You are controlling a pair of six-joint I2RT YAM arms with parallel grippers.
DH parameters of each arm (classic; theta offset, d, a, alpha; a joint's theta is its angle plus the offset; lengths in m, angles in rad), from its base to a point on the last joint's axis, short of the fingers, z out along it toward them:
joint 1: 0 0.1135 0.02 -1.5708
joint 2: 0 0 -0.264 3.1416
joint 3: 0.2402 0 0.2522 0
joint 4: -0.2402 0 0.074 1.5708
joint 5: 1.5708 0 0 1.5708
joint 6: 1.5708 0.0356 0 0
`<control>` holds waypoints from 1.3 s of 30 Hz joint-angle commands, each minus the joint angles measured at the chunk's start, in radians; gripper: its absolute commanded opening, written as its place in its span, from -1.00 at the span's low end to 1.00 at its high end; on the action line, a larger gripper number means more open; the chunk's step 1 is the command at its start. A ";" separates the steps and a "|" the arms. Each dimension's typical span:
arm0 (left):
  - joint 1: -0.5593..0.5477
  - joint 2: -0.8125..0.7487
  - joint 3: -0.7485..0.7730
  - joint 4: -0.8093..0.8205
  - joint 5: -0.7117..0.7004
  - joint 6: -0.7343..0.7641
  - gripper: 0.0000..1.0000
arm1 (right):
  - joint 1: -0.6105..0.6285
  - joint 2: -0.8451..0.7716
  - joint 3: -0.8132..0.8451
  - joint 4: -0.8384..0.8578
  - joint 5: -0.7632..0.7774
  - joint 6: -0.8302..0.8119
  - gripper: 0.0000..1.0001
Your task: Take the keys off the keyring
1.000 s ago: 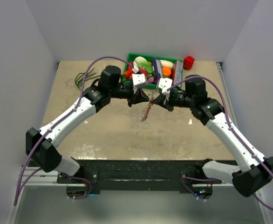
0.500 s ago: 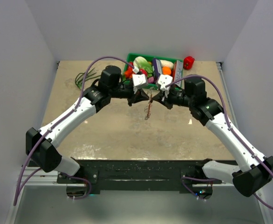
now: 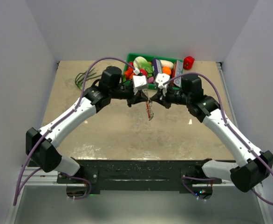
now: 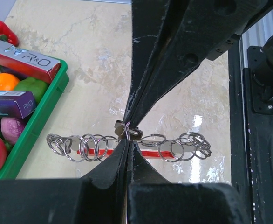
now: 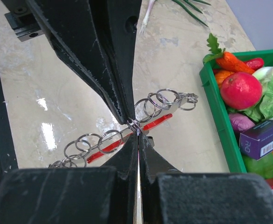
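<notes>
The keyring [image 4: 126, 132] is a small thin silvery ring at the middle of a bunch held above the table. The bunch has a straight red strip and several larger silvery rings [image 4: 87, 147] strung along a flat bar. Small dark flat keys [image 4: 137, 134] sit right at the pinch point, mostly hidden by fingertips. My left gripper [image 4: 127, 141] and right gripper [image 5: 138, 136] meet tip to tip, both shut on the small ring. From above, the bunch [image 3: 149, 110] hangs between the left gripper [image 3: 144, 96] and right gripper [image 3: 154, 96].
A green tray [image 3: 133, 55] of vegetables and boxes stands at the back, just behind the grippers, also in the wrist views [image 4: 39, 115] [image 5: 221, 127]. A red pepper [image 3: 188, 62] lies to its right. Green onions [image 3: 83, 78] lie at the back left.
The right gripper has shifted slightly left and toward the tray. The hanging bunch has swung from slanting down-left to nearly straight down. Both grippers stay shut.
</notes>
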 commanded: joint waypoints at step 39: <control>-0.059 0.011 0.037 0.049 -0.109 -0.020 -1.00 | -0.010 -0.047 0.037 0.136 -0.233 0.104 -1.00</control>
